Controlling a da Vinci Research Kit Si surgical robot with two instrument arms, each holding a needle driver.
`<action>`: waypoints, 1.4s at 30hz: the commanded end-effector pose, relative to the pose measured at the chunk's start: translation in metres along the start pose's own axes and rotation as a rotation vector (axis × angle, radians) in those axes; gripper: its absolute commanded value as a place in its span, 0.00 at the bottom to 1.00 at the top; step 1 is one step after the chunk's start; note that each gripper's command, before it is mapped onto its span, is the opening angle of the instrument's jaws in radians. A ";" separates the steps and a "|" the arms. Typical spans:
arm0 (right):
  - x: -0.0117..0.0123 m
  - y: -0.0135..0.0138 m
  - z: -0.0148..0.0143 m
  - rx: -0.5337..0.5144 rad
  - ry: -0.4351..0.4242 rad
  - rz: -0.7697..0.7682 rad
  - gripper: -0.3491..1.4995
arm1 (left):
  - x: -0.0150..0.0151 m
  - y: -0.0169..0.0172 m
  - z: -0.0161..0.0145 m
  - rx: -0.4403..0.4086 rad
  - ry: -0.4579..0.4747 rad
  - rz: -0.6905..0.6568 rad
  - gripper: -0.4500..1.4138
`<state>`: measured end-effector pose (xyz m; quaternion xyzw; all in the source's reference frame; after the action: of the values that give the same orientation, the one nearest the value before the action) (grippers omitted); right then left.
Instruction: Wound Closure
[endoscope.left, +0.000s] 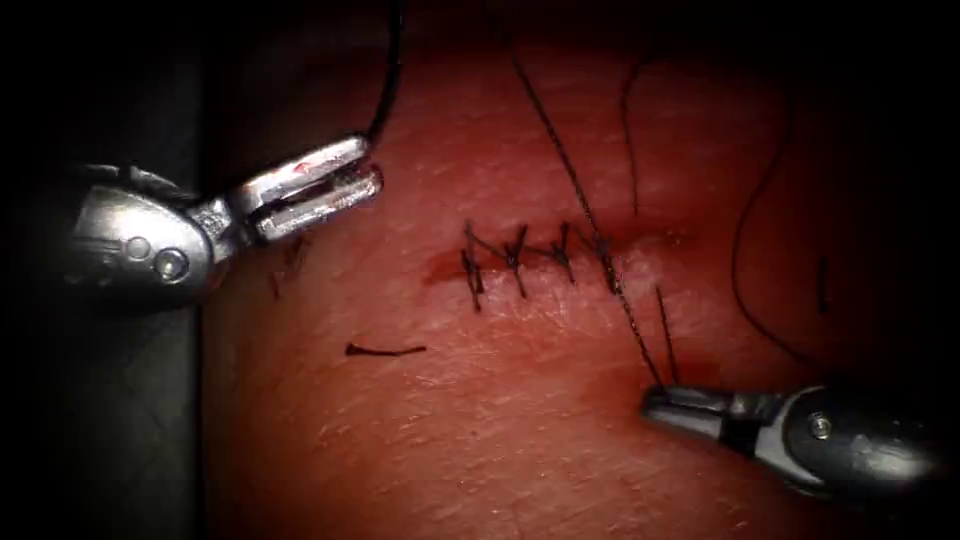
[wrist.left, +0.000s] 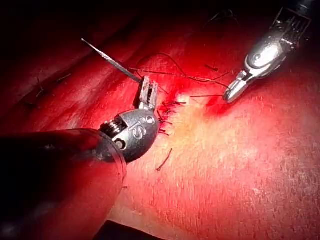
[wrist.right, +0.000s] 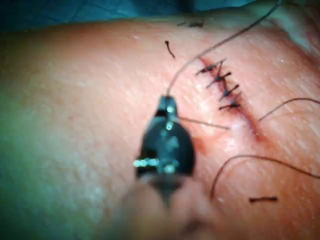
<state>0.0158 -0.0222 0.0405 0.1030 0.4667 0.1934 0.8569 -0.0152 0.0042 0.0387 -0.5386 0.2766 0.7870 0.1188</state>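
The cut (endoscope.left: 560, 255) runs across the tissue (endoscope.left: 480, 440) and several dark stitches cross it; these stitches (wrist.right: 222, 85) lie just beyond my right tool's tip. My left tool (endoscope.left: 365, 170) hovers left of the cut, its jaws shut on a thin curved needle (endoscope.left: 388, 90) that rises clear of the tissue; the needle (wrist.left: 112, 61) sticks out straight from the jaws (wrist.left: 148, 92). My right tool (endoscope.left: 660, 398) sits below the cut's right end, shut on the thread (endoscope.left: 570, 170), which runs taut up over the last stitch. The same thread (wrist.right: 215, 47) leaves the right tool (wrist.right: 166, 104).
A short cut piece of thread (endoscope.left: 385, 350) lies on the tissue below and left of the cut. Loose thread (endoscope.left: 740, 250) curls on the right side, and another strand (endoscope.left: 630, 130) hangs above the cut. Red fluid (endoscope.left: 440, 268) marks the cut's left end.
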 end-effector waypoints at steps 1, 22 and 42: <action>0.0011 -0.0032 0.0008 0.035 0.014 0.004 0.00 | -0.0006 0.0009 0.0007 -0.001 0.000 -0.002 0.00; -0.0006 0.0027 -0.0012 -0.026 0.114 -0.251 0.86 | -0.0104 -0.0032 -0.0007 0.058 -0.122 0.009 0.00; -0.0079 0.0076 0.0070 -0.130 0.040 -0.390 0.08 | -0.0115 -0.0025 -0.0001 0.076 -0.140 0.009 0.00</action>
<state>0.0155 -0.0177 0.0525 -0.0476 0.4829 0.0549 0.8727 -0.0089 0.0075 0.0478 -0.4748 0.3004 0.8126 0.1548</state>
